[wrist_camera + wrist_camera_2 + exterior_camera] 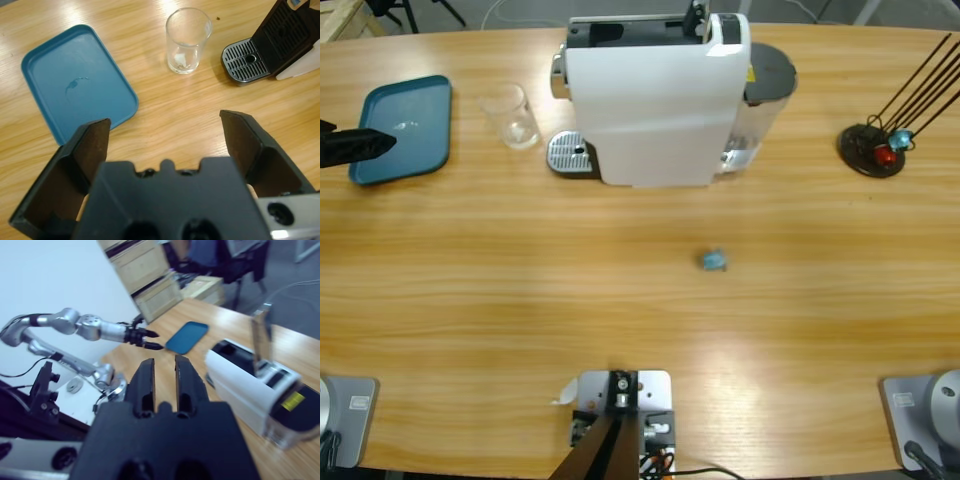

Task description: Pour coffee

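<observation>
Left end effector point(165, 145), jaws apart, hovers over the tray point(75, 87) near the table's point(620, 300) left edge. Right end effector point(164, 382): jaws together. Glass point(187, 40) stands upright beside the tray, no coffee in it.

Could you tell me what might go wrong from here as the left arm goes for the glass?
The glass tumbler stands close beside the machine's drip tray, so an open left end effector could clip the tray. A side knock might tip the glass. The blue tray lies near the approach path.
</observation>
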